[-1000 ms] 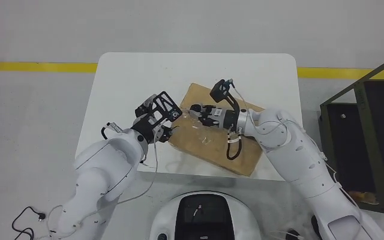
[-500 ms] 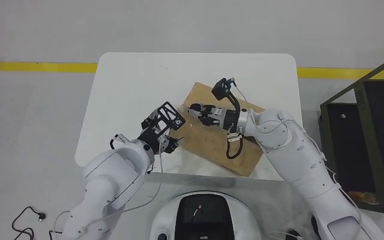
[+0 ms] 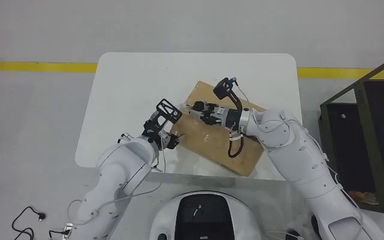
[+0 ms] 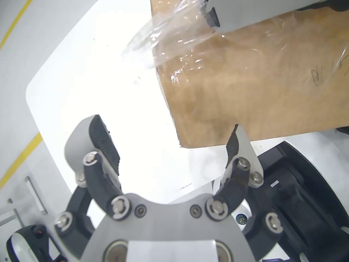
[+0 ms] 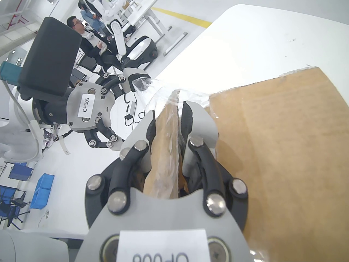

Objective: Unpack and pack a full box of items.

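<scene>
Surface: white table (image 3: 132, 90) with rounded corners, a few small dark specks on its top.

Room: pale grey floor (image 3: 48, 36). A yellow line (image 3: 48, 66) runs along the floor past the table's far edge. A dark rack (image 3: 354, 132) stands off the table's right side. Farther from the table are other white work tables and blue crates (image 5: 42, 192).

Item: cardboard box (image 3: 216, 147), plain brown and flat-topped. It lies on the table's right half toward the robot's edge, set askew to the table's sides. There is a pen scrawl on one face. Clear tape (image 4: 169, 39), crumpled and glossy, clings to the box's corner nearest the table's middle, and a loose tail of it sticks out over the tabletop.

Right gripper (image 5: 169, 110): low over the table at that taped corner, fingers partly open and opening around a thin upright cardboard edge. It looks like a raised flap (image 5: 163, 137) of the box, though the tape blurs its outline.

Left gripper (image 4: 170, 137): above the table just beside the same end of the box, fingers spread wide, nothing between them, ribbed pads (image 4: 105, 143) bare.
</scene>
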Motion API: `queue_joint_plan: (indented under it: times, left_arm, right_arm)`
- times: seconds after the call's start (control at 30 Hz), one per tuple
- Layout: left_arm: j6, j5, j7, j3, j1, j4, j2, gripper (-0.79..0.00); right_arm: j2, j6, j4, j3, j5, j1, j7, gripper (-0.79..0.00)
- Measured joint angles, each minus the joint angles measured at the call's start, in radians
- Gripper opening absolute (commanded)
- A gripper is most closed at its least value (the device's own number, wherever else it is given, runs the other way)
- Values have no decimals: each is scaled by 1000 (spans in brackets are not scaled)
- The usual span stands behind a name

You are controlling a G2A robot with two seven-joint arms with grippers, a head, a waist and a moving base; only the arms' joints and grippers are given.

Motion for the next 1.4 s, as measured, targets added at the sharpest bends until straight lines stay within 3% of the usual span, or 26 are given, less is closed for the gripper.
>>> queue_joint_plan:
  times: [0.03,0.23,0.33,0.43,0.47,0.5,0.53,0.57,0.73,0.9,0.93,1.0,1.03,1.07,1.17,1.33,1.4]
  left_arm:
    - [1,-1,4,1,-3,4,0,0]
    - [2,-2,21,14,-21,26,-3,0]
    - [4,-10,25,19,-30,32,-4,0]
    - [5,-19,30,25,-41,36,-6,0]
    - [4,-20,31,27,-43,38,-6,0]
    - [3,-21,31,29,-46,39,-7,0]
    - [3,-23,31,30,-48,41,-7,0]
    - [3,-25,31,30,-50,41,-7,0]
    - [4,-36,30,27,-57,38,-8,0]
    - [0,-42,30,28,-55,37,-7,0]
    - [-1,-44,30,28,-54,36,-7,0]
    - [-3,-45,29,30,-53,34,-7,0]
    - [-4,-44,29,30,-53,33,-7,0]
    - [-4,-45,30,30,-53,33,-7,0]
    - [-2,-49,30,30,-52,33,-7,0]
    - [6,-55,42,36,-64,35,-9,0]
    - [10,-60,43,33,-67,34,-10,0]
  right_arm:
    - [0,-1,1,1,-6,2,2,-606]
    - [-2,-11,10,-8,-45,18,5,-622]
    - [-4,-13,10,-15,-76,23,-1,-480]
    - [-5,-8,8,-19,-92,22,-9,-468]
    - [-5,-6,7,-19,-99,22,-11,-406]
    - [-5,-3,5,-19,-110,23,-12,-234]
    - [-5,-2,-1,-21,-132,23,-11,-139]
    - [-4,-1,-6,-21,-148,23,-12,-92]
    - [2,14,-24,1,-198,8,-33,-77]
    - [11,32,-28,51,-177,-13,-44,-175]
    - [14,28,-29,61,-174,-16,-39,-268]
    - [18,19,-31,75,-170,-22,-32,-526]
    - [20,13,-30,82,-170,-25,-27,-616]
    - [21,8,-30,86,-169,-27,-22,-640]
    - [24,-11,-30,89,-158,-28,-2,-668]
    - [31,-33,-80,99,-157,-49,21,-554]
    - [36,-37,-92,113,-161,-69,26,-557]
